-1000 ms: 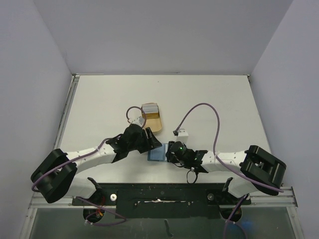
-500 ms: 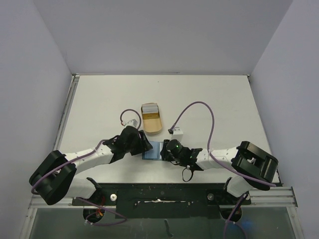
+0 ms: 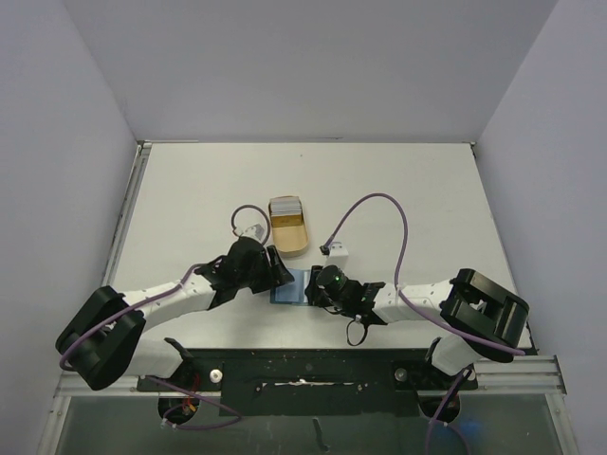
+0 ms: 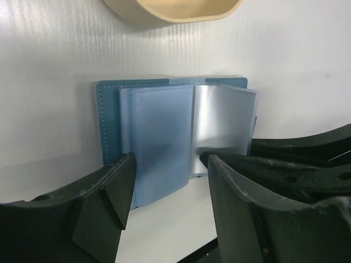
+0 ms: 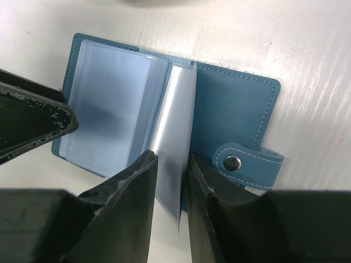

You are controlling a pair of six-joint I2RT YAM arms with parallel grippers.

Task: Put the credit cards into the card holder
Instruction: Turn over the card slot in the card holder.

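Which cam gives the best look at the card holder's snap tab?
Right wrist: the snap tab and its metal stud lie in plain sight at the edge of the card holder's teal cover. Left wrist shows the open holder's pockets, no tab. Top external shows only a blue patch.

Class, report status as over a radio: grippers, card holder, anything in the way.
Left gripper open at card holder. Right gripper pinching one clear sleeve. Credit cards in tan tray. Nothing blocking.
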